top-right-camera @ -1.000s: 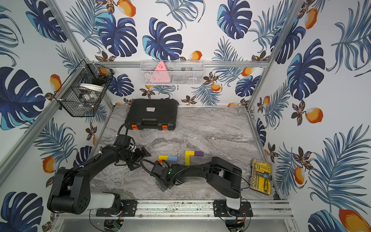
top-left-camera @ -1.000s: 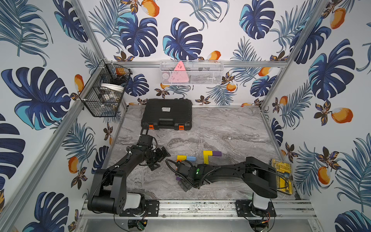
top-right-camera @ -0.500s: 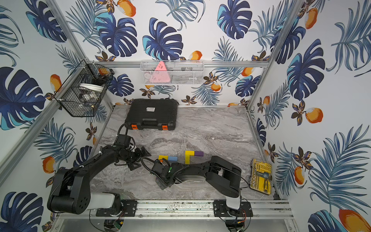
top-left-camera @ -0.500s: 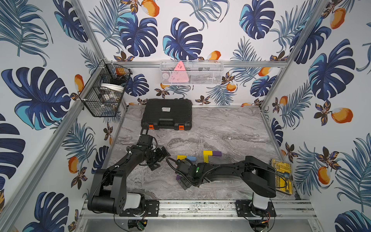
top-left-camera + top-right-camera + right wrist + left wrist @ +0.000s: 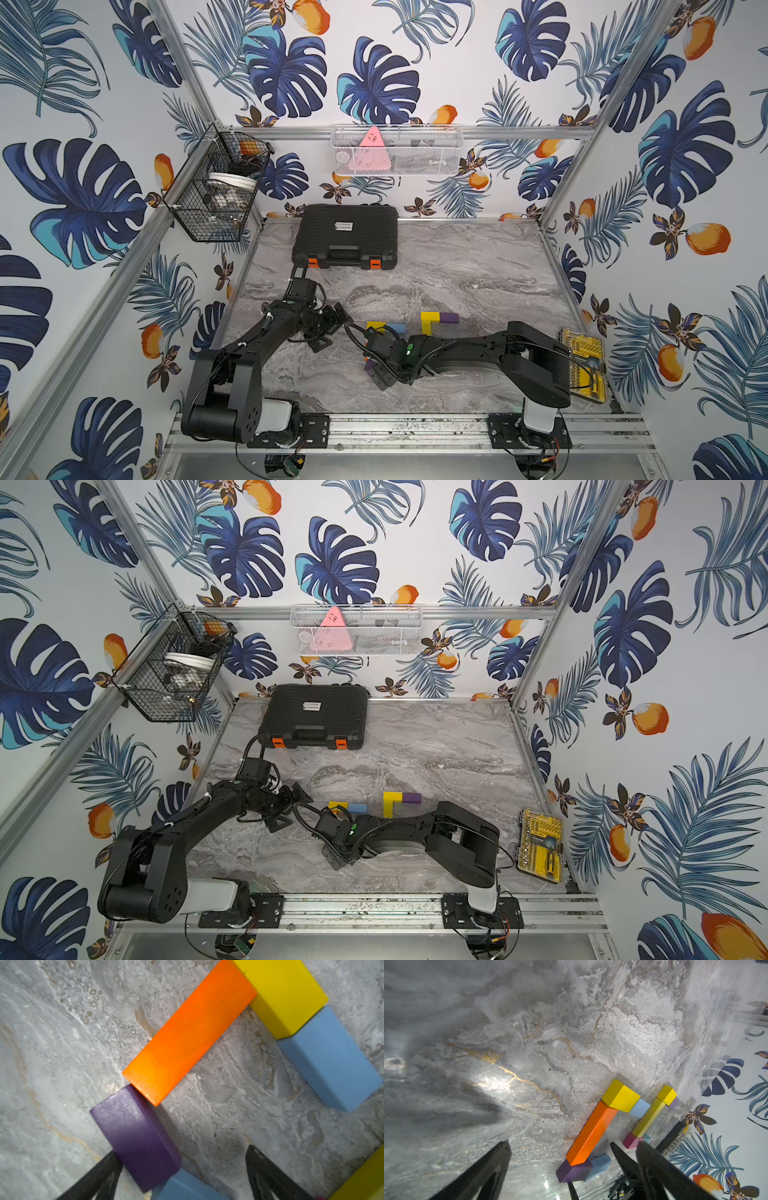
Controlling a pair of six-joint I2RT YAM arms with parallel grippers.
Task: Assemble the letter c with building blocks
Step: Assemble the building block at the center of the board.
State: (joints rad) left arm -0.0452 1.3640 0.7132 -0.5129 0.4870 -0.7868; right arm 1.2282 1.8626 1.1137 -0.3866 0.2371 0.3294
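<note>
Five building blocks (image 5: 591, 1130) form a C on the table (image 5: 457, 282), a second cluster (image 5: 648, 1118) just beside. Right gripper (image 5: 182, 1150) hangs spread over the purple block (image 5: 135, 1136), grasping nothing, its arm (image 5: 478, 345) covering much of the C from above; left gripper (image 5: 332, 328) gapes empty nearby.

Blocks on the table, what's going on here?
The right gripper is open and straddles the purple block and a light blue block at one end of the orange block, where a C is taking shape. The left gripper hangs open nearby, empty. Another shape, built on the long yellow block, lies alongside.
</note>
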